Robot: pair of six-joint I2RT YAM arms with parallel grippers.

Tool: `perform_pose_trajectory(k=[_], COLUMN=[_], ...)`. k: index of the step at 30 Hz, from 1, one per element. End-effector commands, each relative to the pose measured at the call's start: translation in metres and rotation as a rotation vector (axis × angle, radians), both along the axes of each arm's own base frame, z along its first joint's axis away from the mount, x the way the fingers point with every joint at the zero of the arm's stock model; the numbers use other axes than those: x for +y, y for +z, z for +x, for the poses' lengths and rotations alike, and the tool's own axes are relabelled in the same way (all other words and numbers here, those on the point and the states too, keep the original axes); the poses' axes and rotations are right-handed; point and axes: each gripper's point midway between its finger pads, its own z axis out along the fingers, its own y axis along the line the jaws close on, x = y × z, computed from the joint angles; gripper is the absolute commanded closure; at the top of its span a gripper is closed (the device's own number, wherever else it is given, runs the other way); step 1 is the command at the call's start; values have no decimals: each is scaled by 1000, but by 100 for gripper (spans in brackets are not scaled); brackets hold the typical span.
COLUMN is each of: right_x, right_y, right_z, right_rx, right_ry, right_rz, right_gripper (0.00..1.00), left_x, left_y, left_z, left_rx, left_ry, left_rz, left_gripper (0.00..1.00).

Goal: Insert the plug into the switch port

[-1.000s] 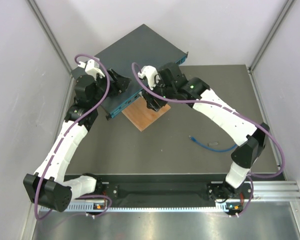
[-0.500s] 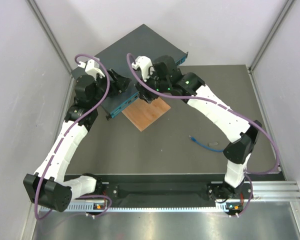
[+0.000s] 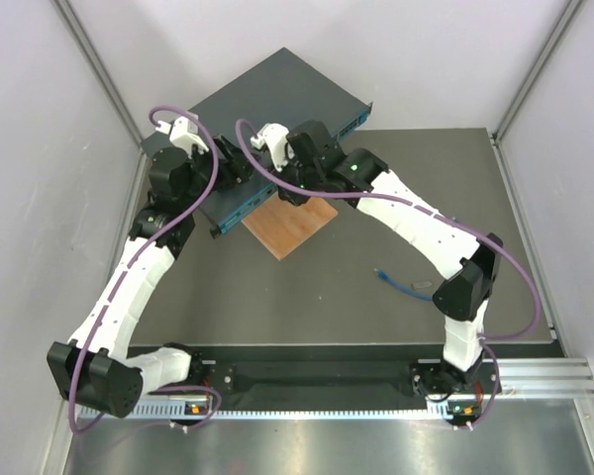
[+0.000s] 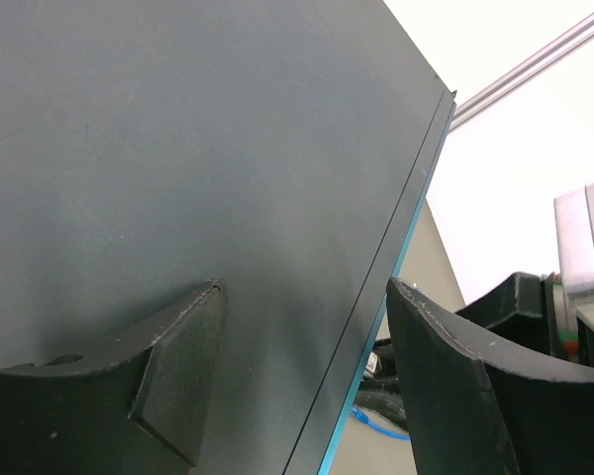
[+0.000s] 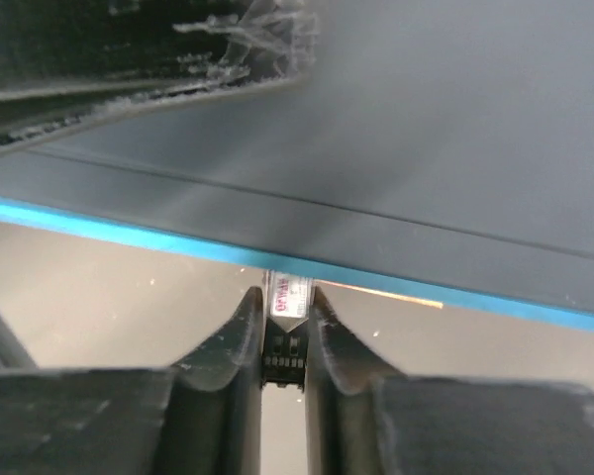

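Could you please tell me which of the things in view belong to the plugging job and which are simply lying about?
Belong to the job:
- the dark teal switch
- the clear-tipped plug on its short blue cable, lying loose, apart from the switch

Just lying about:
- the orange-brown wooden square at the switch's front edge

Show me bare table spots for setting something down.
Bare mat between the wooden square, the blue cable and the base rail; also the far right corner behind the right arm. Crowded at the front of the switch, around the left gripper and right gripper.
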Motion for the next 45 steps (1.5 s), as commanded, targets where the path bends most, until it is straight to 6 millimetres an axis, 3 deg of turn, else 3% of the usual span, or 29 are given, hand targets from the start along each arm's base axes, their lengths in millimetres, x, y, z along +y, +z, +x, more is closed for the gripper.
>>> perform_pose_trajectory(k=[1, 2, 23, 45], right_x=[-2, -4, -28, -45], right_y=[32, 33, 17, 7], right_z=[1, 0, -15, -40], right_rx=[-68, -66, -51, 18], right_ry=[-24, -28, -114, -47], right_rz=[48, 51, -19, -88], right_gripper=[94, 100, 100, 98], left_x=[0, 1, 0, 1], left_y=[-30, -31, -31, -36], left_z=[2, 2, 4, 6], left_rx=[105, 108, 114, 130], left_ry=[-3, 0, 8, 13], left_rz=[24, 25, 19, 21], left_gripper=[29, 29, 29, 30])
